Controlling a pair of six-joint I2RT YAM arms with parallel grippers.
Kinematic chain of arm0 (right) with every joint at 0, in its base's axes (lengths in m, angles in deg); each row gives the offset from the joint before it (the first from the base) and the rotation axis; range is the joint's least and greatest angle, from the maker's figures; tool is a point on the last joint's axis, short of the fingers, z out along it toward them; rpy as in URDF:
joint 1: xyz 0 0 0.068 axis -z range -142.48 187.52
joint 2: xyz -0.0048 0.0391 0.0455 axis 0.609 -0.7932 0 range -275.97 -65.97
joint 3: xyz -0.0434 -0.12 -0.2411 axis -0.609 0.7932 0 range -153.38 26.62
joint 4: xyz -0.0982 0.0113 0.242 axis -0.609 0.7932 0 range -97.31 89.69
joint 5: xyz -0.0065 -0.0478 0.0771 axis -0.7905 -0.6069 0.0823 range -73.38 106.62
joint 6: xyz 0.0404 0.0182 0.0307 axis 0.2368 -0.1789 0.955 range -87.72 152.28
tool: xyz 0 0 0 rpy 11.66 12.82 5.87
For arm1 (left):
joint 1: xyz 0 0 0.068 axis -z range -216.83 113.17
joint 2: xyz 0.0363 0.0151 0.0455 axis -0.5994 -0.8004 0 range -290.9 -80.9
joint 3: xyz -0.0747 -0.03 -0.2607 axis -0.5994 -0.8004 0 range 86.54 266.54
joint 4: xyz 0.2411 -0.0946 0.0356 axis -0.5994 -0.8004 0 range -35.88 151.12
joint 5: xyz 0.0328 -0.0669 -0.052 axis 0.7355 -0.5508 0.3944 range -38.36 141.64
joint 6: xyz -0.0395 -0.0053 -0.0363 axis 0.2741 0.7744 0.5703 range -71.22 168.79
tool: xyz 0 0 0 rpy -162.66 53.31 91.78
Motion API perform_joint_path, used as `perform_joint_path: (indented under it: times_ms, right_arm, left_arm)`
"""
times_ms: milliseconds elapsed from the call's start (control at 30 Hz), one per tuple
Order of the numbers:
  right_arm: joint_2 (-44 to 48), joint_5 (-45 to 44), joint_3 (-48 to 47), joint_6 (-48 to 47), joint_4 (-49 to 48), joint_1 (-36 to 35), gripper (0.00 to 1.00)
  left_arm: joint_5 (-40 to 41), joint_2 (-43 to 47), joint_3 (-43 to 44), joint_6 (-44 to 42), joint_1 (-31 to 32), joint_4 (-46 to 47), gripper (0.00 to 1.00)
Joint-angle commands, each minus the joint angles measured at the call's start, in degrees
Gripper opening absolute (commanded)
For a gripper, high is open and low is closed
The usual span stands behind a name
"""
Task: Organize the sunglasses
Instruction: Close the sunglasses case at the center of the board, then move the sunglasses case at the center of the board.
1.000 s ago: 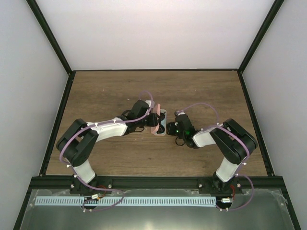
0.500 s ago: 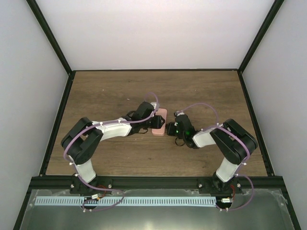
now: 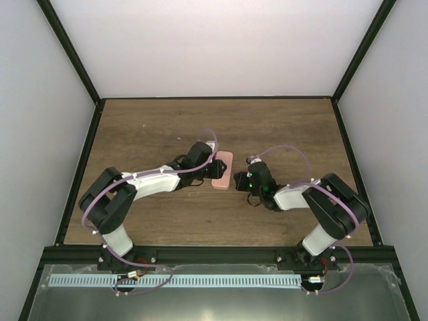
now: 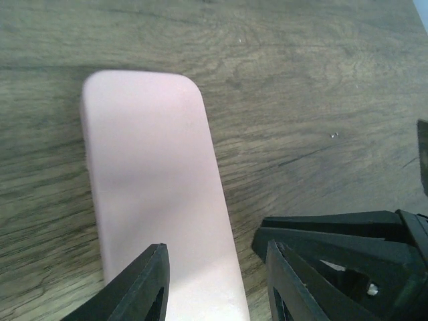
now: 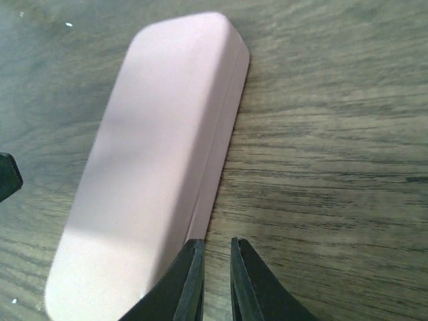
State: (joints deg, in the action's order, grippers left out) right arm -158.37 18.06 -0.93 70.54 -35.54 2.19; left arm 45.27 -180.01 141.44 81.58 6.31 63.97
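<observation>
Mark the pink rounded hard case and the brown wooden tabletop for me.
pink rounded hard case (image 5: 150,157), right wrist view, middle of its top face.
brown wooden tabletop (image 3: 147,127), top external view, bare far-left area.

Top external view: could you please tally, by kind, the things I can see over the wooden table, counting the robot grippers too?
Pink hard case, closed: 1
Gripper: 2 (left gripper, right gripper)
Total: 3
</observation>
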Motion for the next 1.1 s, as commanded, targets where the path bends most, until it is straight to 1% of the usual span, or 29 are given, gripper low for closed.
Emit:
perform_joint_path:
  times_ms: [0, 133, 200, 233, 333, 367, 400, 433, 500, 533, 633, 700, 833, 933, 1067]
  right_arm:
    - [5.2, -2.3, 1.4, -0.7, 1.6, 0.1, 0.13]
    - [9.0, -3.4, 3.1, -0.8, 3.0, 0.0, 0.14]
    - [11.2, -4.2, 3.9, -0.9, 3.5, 0.1, 0.16]
    - [12.0, -4.3, 4.5, -1.2, 3.5, 0.0, 0.17]
    - [14.3, -3.3, 5.3, -3.1, 3.2, 0.0, 0.26]
    - [14.8, -3.0, 5.3, -3.8, 3.5, 0.0, 0.32]
    - [15.2, -2.9, 5.3, -4.7, 3.9, -0.1, 0.37]
    - [15.6, -3.0, 5.2, -5.5, 4.1, -0.3, 0.43]
    - [15.7, -4.2, 4.3, -6.5, 5.8, -1.0, 0.58]
    - [15.4, -5.0, 3.3, -6.8, 7.2, -1.6, 0.64]
    - [13.3, -9.4, -1.2, -6.8, 12.6, -4.4, 0.76]
    - [11.2, -13.3, -4.6, -5.8, 16.1, -6.5, 0.81]
    - [5.9, -16.1, -11.3, -4.6, 19.6, -9.2, 0.83]
    - [1.4, -18.4, -15.9, -4.3, 21.4, -11.2, 0.83]
    - [-6.4, -26.8, -23.9, -3.0, 28.2, -14.3, 0.83]
  left_arm:
    - [4.6, 4.7, -1.6, 0.2, -0.2, -1.5, 0.43]
    - [8.4, 8.2, -5.2, 2.2, -1.3, -0.3, 0.44]
    - [10.6, 10.6, -7.9, 2.9, -1.9, 1.6, 0.45]
    - [11.3, 11.9, -9.4, 3.2, -2.1, 2.5, 0.49]
    - [12.7, 15.0, -13.1, 4.1, -3.1, 5.3, 0.76]
    - [13.2, 15.4, -13.9, 4.3, -3.3, 6.0, 0.86]
    - [13.0, 15.4, -14.4, 4.2, -3.6, 6.4, 0.94]
    - [13.1, 15.0, -14.5, 4.2, -3.8, 6.2, 0.98]
    - [13.4, 14.5, -15.0, 4.5, -4.0, 6.3, 1.0]
    - [13.7, 14.6, -15.6, 5.0, -4.1, 6.9, 1.0]
    - [15.4, 16.5, -18.5, 6.7, -4.8, 8.5, 1.0]
    - [15.6, 17.7, -20.4, 8.3, -6.1, 9.3, 1.0]
    - [12.0, 19.1, -23.4, 9.3, -9.4, 11.3, 1.0]
    - [11.7, 20.4, -24.9, 9.3, -10.7, 11.2, 1.0]
    - [11.2, 22.5, -26.4, 9.2, -12.2, 10.8, 1.0]
